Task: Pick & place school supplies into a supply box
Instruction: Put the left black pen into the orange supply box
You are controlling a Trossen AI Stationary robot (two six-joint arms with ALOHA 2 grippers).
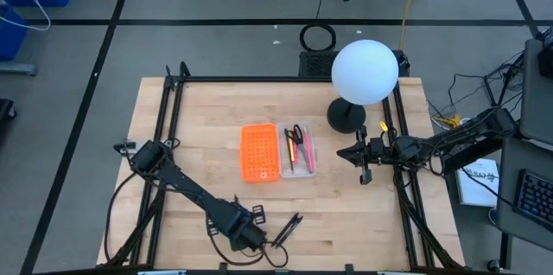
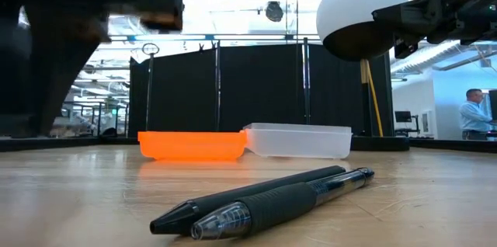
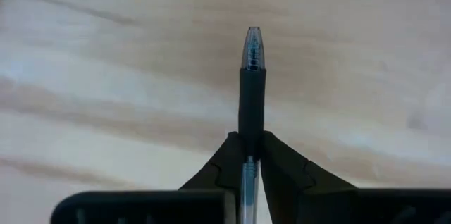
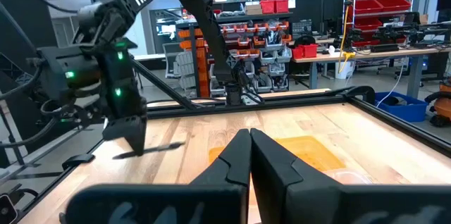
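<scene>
Left gripper (image 3: 250,150), near the table's near edge, pinches a black pen (image 3: 251,76); two more pens lie alongside and could get nudged. Box (image 1: 278,151) sits mid-table. Right gripper (image 4: 250,146) waits closed at the right.

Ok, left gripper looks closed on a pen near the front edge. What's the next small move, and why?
Probably lift straight up: the left gripper is shut on the black pen, which still lies low over the table, beside two other pens. The supply box is further back.
</scene>
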